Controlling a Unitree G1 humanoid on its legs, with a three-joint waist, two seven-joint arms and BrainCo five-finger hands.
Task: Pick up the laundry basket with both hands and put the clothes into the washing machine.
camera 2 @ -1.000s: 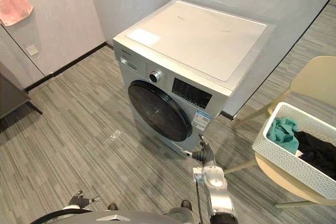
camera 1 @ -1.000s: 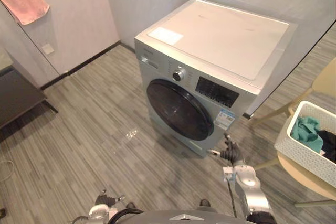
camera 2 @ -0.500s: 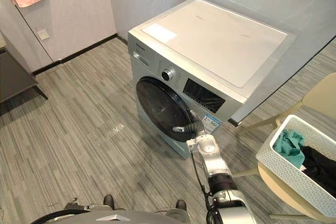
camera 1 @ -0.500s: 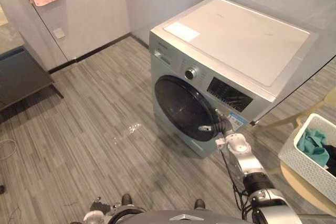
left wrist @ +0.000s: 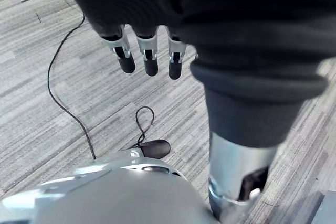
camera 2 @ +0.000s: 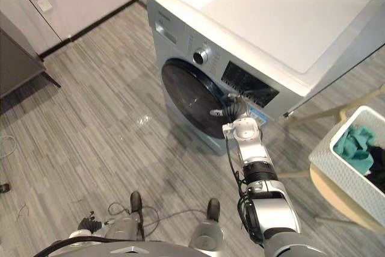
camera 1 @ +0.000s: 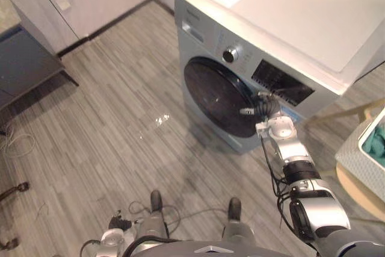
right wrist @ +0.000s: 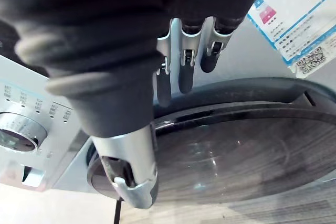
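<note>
Right hand (camera 1: pixel 266 108) is stretched out to the silver-grey front-loading washing machine (camera 1: pixel 289 34). Its fingers are straight and hold nothing, with their tips at the right edge of the dark round glass door (camera 1: pixel 216 97), which looks shut. Left hand (left wrist: pixel 149 51) hangs low over the grey plank floor (camera 1: pixel 108 124), fingers relaxed and empty. The white perforated plastic laundry basket (camera 2: pixel 340 170) sits well apart on a pale yellow chair (camera 2: pixel 337 204), with a teal cloth (camera 2: pixel 355 145) and a black garment (camera 2: pixel 379 170) inside. I judge the task barely begun: door to open, basket to lift, clothes to load.
</note>
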